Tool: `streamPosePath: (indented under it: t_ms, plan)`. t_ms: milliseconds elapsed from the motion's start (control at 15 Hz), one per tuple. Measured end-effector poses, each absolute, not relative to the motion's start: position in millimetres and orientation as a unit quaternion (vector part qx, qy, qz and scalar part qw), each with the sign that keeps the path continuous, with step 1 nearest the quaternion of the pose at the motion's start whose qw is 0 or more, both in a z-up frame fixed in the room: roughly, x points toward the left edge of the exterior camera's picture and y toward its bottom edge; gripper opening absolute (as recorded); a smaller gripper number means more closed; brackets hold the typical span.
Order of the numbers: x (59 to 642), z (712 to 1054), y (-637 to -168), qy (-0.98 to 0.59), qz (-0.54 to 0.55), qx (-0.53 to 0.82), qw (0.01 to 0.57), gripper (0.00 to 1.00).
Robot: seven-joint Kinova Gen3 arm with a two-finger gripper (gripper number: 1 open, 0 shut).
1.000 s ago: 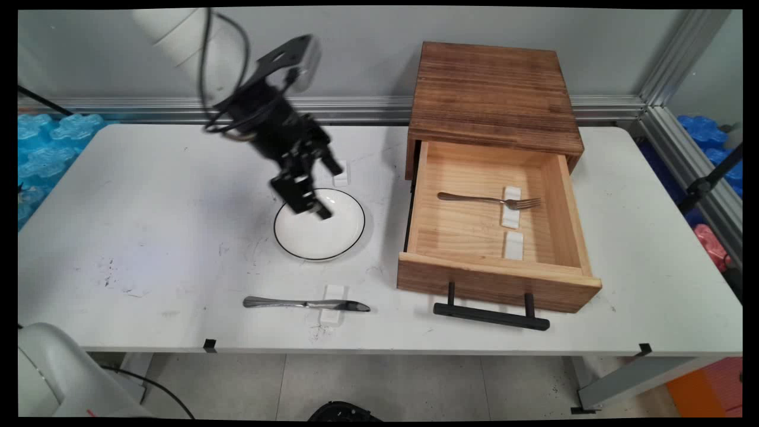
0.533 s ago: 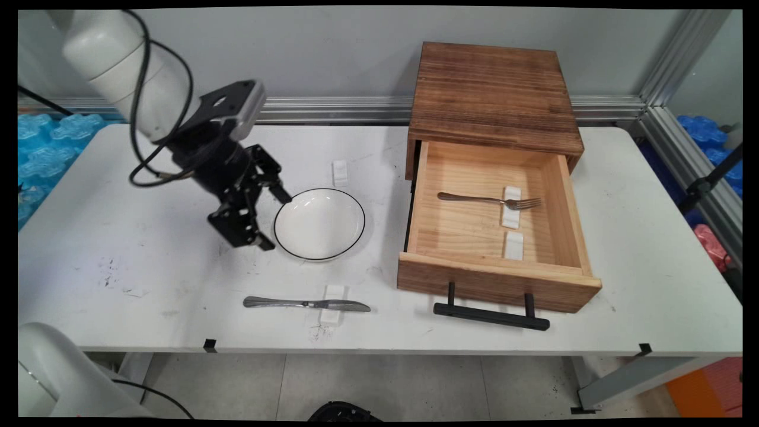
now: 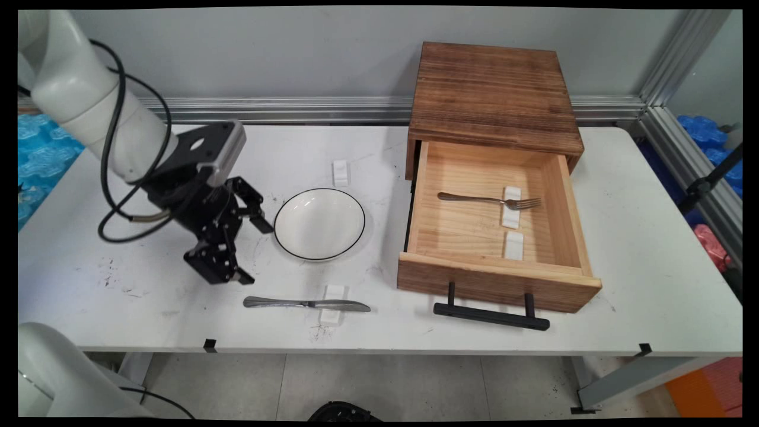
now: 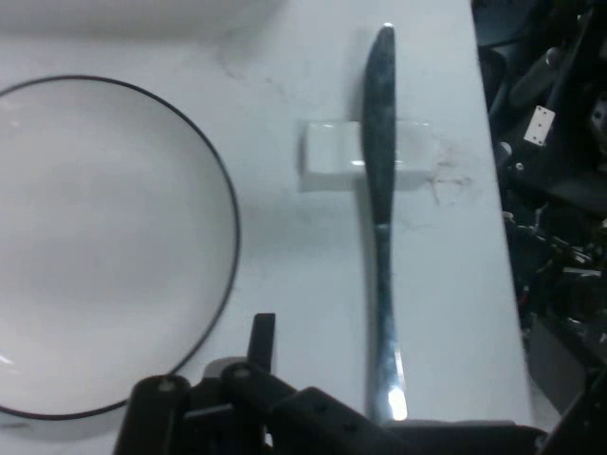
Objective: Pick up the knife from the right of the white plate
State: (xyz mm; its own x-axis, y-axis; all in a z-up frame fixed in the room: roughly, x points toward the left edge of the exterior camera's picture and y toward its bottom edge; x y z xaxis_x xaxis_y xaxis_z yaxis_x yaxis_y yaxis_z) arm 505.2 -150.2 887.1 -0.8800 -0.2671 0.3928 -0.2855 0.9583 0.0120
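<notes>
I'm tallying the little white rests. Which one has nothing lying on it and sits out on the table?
The white rest behind the plate; the knife lies across the table's other one.

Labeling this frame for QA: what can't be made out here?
- Gripper, hand view: fingertips cut off by the bottom edge; only the linkage shows.
- Knife, hand view: handle end hidden behind the linkage.
- Drawer, main view: back corners hidden under the cabinet top.
- Plate, hand view: left part cut off by the edge.

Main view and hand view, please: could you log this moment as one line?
gripper: open, empty, above table | nearest: knife on white rest | plate: right of gripper | drawer: open, fork inside
</notes>
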Motion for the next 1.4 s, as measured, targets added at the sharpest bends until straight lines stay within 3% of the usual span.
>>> streamPosePath:
  t_ms: [533, 1400]
  plan:
    - [486, 856, -126, -0.967, 0.013, 0.162, 0.195, 1.00]
    - [460, 807, -147, -0.962, 0.015, 0.181, 0.205, 1.00]
